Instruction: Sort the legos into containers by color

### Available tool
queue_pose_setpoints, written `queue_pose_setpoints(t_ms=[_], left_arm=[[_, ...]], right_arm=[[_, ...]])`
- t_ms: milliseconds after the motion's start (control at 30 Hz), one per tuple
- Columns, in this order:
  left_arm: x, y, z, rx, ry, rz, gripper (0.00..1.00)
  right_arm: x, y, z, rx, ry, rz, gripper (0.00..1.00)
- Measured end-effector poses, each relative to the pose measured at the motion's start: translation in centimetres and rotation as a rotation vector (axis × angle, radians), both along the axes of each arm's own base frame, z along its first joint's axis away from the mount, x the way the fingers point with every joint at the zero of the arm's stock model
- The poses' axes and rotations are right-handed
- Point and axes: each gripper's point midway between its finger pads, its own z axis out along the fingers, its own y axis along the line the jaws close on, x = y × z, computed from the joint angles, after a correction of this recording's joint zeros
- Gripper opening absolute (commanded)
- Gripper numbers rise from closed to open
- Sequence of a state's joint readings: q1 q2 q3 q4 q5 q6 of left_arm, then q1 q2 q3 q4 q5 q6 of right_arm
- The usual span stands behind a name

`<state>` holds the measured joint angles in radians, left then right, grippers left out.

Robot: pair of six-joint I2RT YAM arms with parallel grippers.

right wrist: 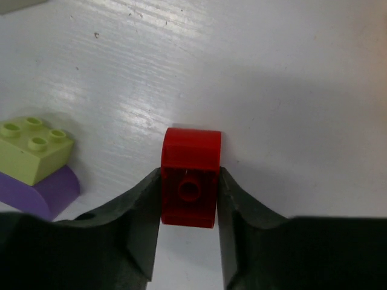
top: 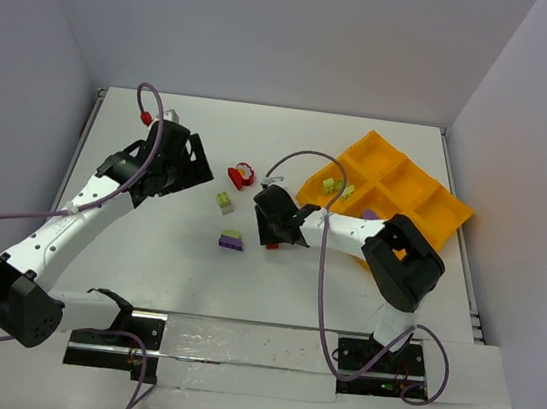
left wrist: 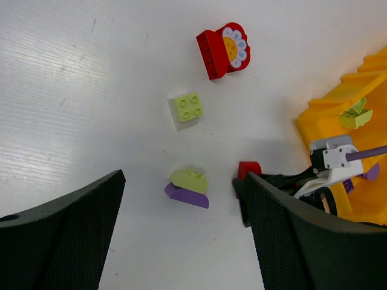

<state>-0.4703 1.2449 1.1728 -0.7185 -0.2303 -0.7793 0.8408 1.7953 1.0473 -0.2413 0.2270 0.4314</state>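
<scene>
A small red lego (right wrist: 190, 158) rests on the white table, and my right gripper (right wrist: 188, 202) is shut on its two sides. From above, that gripper (top: 271, 235) is just left of the orange-yellow tray (top: 412, 187). A yellow-green brick stuck on a purple one (right wrist: 36, 166) lies close to its left, and shows below the left wrist too (left wrist: 188, 194). A yellow-green brick (left wrist: 188, 109) stuck on a white one and a red flower brick (left wrist: 224, 49) lie farther out. My left gripper (top: 194, 159) hangs open above the table, left of these legos, holding nothing.
The tray's compartments hold yellow-green bricks (top: 336, 187) in the near-left one, and a purple piece (top: 368, 214) shows beside the right arm. White walls close the table at the back and on both sides. Purple cables loop over both arms.
</scene>
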Motion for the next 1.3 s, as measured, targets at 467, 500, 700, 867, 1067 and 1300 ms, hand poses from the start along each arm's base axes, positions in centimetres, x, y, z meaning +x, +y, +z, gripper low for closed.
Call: queue_pose_setpoints(t_ms=[467,500,700,867,1067,1300], left_arm=[[0.0,0.8,-0.9,0.001,0.028,-0.010,0.87],[0.0,0.8,-1.0,0.001,0.030,-0.014,0.86],[0.0,0.5,-1.5,0.001,0.053,-0.048,0.86],[0.1,0.0,-2.7,0.000,0.091,-0.072,0.86],[0.1,-0.7,-3.6,-0.021,0.129,-0.100,0.86],[0.1,-1.1,-3.8,-0.032,0.143,-0.113,0.86]], right_arm=[[1.6,-2.2,9.0,0.117,-0.137,-0.088,0.03],[2.2,-2.9,10.5,0.148,-0.163,-0.112,0.03],[5.8,-9.5,16.8,0.273,-0.278,-0.298,0.04],[7.8,-14.3,17.0,0.276,-0.281,-0.423,0.04],[9.3,-19.6,16.4,0.273,-0.263,-0.578,0.04],[9.9,-25.0,16.7,0.278,-0.273,-0.733,0.04]])
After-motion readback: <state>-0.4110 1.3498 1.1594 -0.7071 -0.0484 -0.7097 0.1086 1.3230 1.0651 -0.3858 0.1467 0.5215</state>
